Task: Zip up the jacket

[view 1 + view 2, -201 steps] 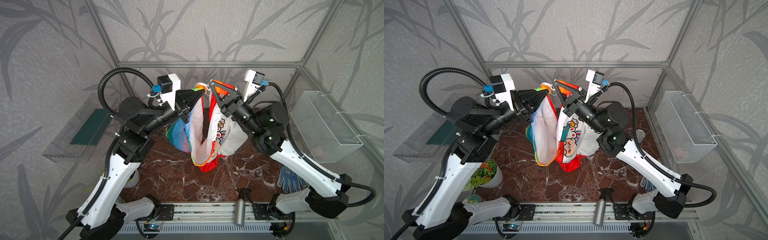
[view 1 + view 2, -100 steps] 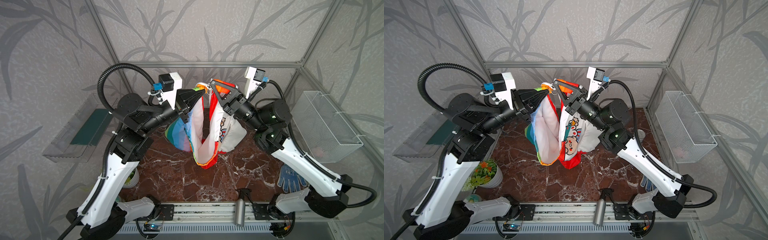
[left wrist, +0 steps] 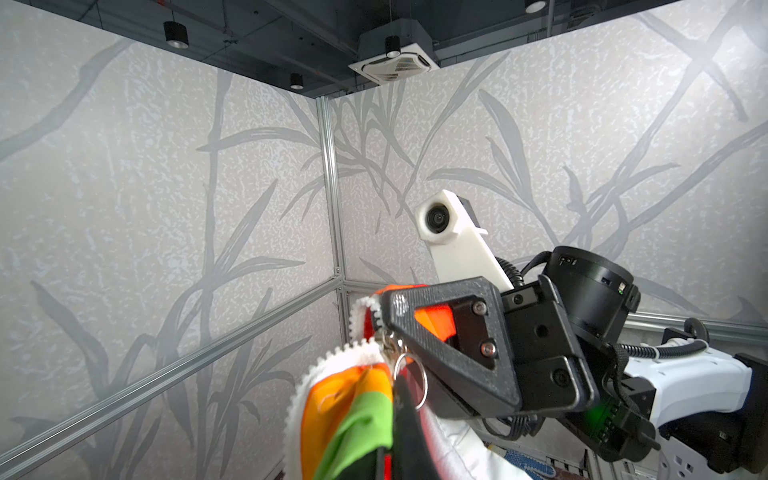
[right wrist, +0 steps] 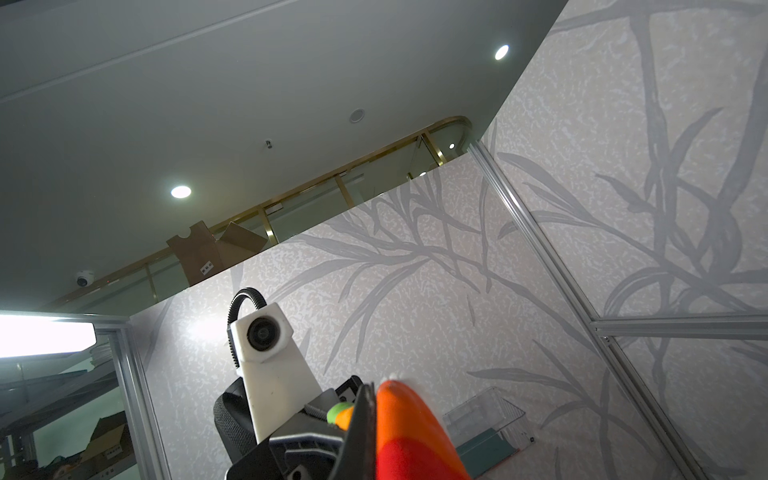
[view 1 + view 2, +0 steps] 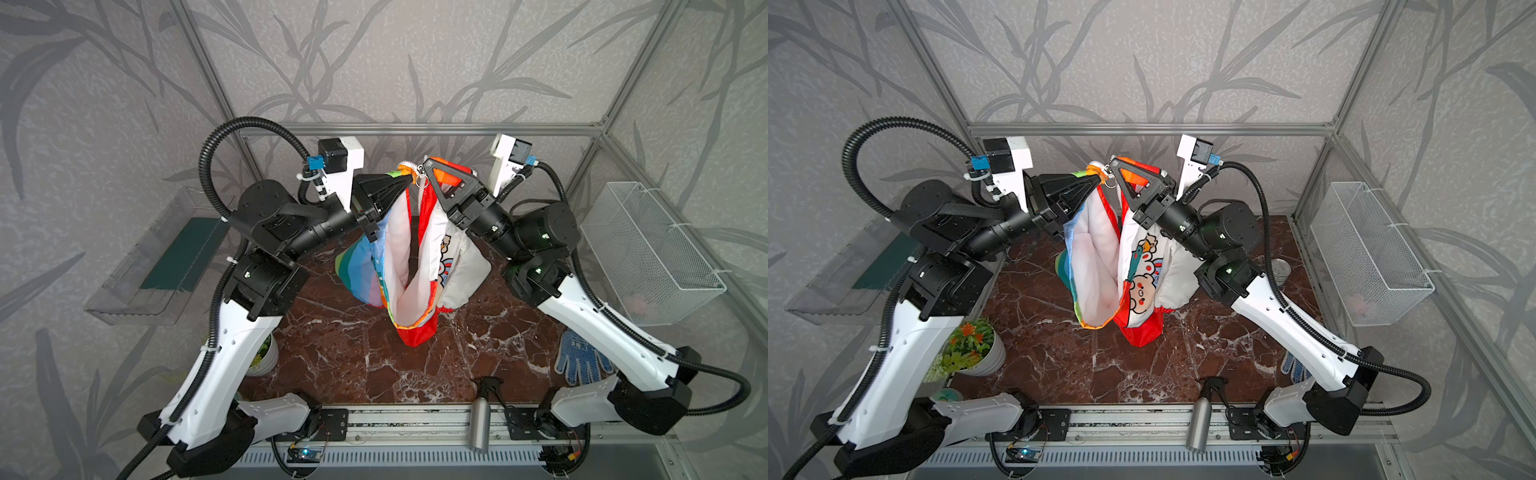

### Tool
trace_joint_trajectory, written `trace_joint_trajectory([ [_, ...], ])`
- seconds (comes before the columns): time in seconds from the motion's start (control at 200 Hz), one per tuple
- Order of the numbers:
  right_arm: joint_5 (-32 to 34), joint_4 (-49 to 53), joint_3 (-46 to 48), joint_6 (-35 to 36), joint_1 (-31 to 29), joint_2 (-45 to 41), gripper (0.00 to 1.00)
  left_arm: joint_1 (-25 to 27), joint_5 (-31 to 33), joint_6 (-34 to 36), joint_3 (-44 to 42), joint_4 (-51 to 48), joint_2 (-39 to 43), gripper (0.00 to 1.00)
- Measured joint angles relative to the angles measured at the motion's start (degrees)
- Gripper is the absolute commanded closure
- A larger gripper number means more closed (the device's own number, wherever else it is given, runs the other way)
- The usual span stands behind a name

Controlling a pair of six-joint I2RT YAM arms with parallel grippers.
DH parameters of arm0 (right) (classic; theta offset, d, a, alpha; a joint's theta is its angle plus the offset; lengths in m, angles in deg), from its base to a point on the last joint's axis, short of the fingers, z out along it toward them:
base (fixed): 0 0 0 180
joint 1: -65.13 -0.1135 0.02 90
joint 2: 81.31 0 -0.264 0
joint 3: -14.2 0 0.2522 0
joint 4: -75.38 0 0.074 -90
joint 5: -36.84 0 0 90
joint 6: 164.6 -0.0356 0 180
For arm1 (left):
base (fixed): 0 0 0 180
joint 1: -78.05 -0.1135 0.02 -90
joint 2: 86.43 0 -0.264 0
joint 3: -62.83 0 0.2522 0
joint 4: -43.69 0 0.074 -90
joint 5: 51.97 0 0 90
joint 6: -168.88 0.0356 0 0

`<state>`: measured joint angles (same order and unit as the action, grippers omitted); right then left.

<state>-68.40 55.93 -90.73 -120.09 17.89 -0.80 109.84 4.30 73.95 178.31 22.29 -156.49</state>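
Red-trimmed jacket [image 5: 409, 266] hangs in mid-air between both arms, over the marble table [image 5: 353, 357], open front toward the camera. Its low red end is near the table; whether it touches, I can't tell.

Left gripper [image 5: 402, 183] is pressed together on the rainbow-side edge. Right gripper [image 5: 428, 168] is pinched on the orange-red edge opposite. The tips are just beside each other, w/ the zip's ring pull [image 5: 421, 181] dangling between them.

Step in hand, as I read it: mate the two zip halves at that top corner.
- Keep the right pinch firm while the left regrips; the cloth is thin and would slip.
- Line the free teeth end up w/ the slider before closing the last gap.
- Hold each edge taut below the pinch so the teeth don't fold.

Views differ:
- Left wrist view alone shows the white zip teeth [image 3: 332, 361] and the slider w/ ring [image 3: 409, 382], close by the right gripper's black finger.
- Both top views give the whole hang, incl. the cartoon panel [image 5: 1142, 274], but the teeth are tiny there.
- Right wrist view has only a bit of orange cloth, prob. that same edge, no zip.
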Motion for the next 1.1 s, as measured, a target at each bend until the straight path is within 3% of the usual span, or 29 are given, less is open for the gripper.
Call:
trace_joint_trajectory([
  [0.59,-0.5,-2.6,1.5,-0.2,-0.2,-0.6,1.00,-0.5,-1.2,-5.9,-3.5,7.2,0.2,0.73],
  [0.95,-1.4,-2.9,1.6,-0.2,-0.2,-0.6,1.00,-0.8,-2.3,-10.0,-4.9,11.6,0.2,0.71],
  [1.1,-1.7,-3.1,1.7,-0.2,-0.2,-0.6,1.00,-0.9,-2.4,-11.1,-5.0,12.8,0.2,0.78],
])
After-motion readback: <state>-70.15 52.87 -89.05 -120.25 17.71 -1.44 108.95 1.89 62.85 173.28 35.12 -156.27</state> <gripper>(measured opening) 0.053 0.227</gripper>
